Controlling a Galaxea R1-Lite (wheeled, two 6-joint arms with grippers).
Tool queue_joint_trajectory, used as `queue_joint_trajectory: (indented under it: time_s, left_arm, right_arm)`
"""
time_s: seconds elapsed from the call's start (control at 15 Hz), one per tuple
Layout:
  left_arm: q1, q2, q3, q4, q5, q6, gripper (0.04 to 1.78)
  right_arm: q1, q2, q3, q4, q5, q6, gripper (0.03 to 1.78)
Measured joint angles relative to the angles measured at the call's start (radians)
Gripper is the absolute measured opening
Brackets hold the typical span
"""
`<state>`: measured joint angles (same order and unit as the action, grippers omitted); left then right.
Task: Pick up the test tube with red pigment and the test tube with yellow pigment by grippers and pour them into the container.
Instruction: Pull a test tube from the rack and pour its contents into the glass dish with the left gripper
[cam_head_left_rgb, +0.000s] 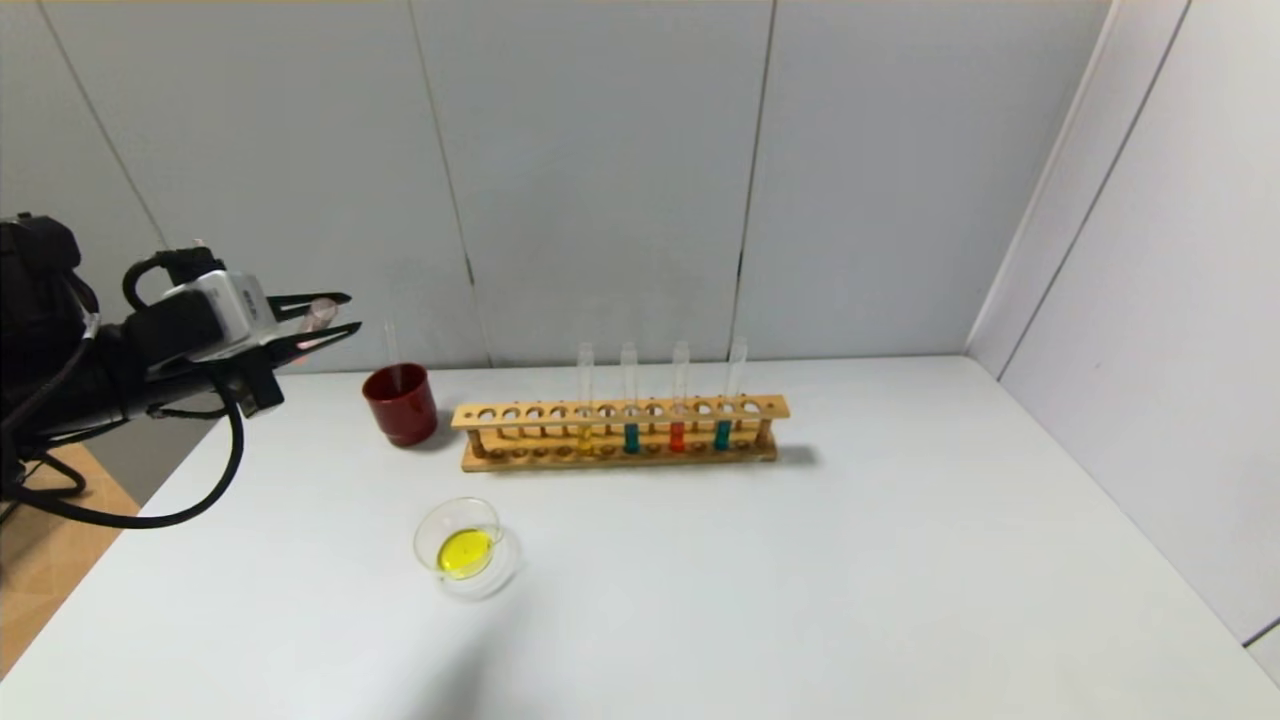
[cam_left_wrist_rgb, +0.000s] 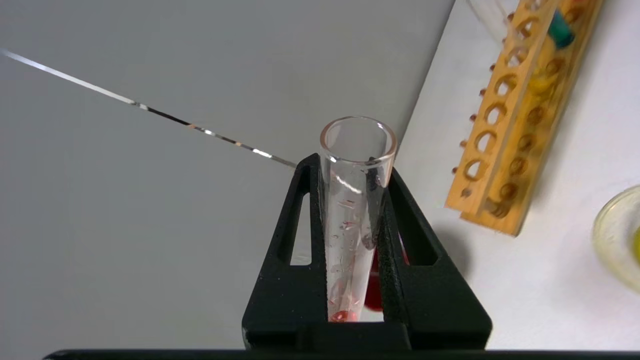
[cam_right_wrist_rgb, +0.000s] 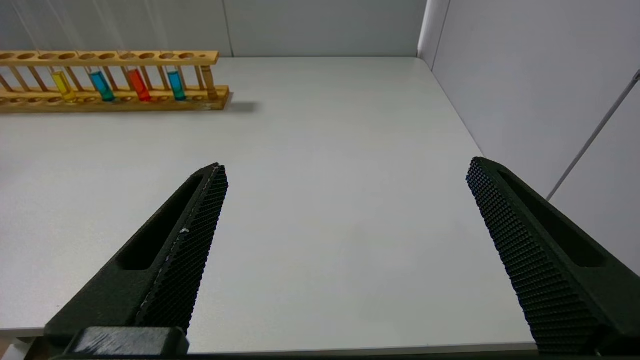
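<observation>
While my left tool (cam_left_wrist_rgb: 352, 235) clamped the nearly empty red-stained test tube (cam_left_wrist_rgb: 356, 200), I judged a steady, level carry best; right tool (cam_right_wrist_rgb: 345, 250) gaped empty.

Rack (cam_head_left_rgb: 620, 432) mid-table at rear; cup (cam_head_left_rgb: 400, 404) just left of it; dish (cam_head_left_rgb: 467, 549) before cup.

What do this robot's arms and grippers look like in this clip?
The left gripper has slim black fingers, triangular with cut-out slots, behind them a grey-white box on a bulky black arm trailing black cables. The right gripper shows two black, slotted fingers with fine-knurled pads.
</observation>
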<state>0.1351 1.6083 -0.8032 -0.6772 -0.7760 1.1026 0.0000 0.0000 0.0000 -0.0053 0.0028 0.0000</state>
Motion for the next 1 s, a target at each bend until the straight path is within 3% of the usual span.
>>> queue_joint_trajectory:
  time_s: [0.47, 1.0]
  left_arm:
    - [0.01, 0.028, 0.006, -0.008, -0.019, 0.208, 0.33]
    - [0.01, 0.037, -0.034, -0.015, -0.005, 0.318, 0.33]
  right_arm:
    - [0.0, 0.0, 0.0, 0.0, 0.0, 0.0, 1.75]
    - [0.0, 0.0, 0.0, 0.0, 0.0, 0.0, 1.75]
